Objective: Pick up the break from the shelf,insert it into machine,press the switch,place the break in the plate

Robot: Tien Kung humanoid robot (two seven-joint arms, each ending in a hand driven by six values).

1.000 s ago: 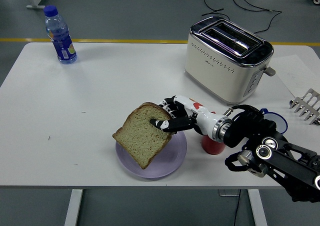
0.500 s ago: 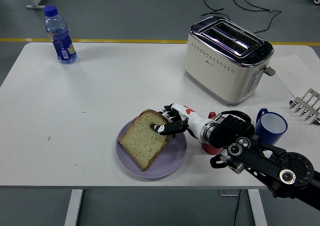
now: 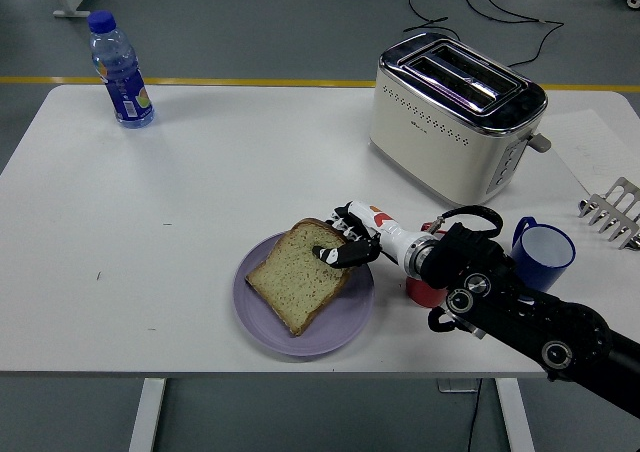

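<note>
We see our right hand [image 3: 352,242] reaching in from the lower right, its fingers [image 3: 338,256] pinched on the far right corner of the bread slice [image 3: 300,272]. The slice lies just left of the hand, resting on the purple plate [image 3: 352,317] beneath it. Right behind our wrist a red object [image 3: 421,293] shows, mostly hidden by the arm. Further right of the hand stands a blue cup [image 3: 544,253], and beyond that a metal rack [image 3: 612,210] at the edge. The toaster [image 3: 455,120] sits beyond the hand, well apart. Far left of the hand and across the table is a water bottle [image 3: 119,70].
</note>
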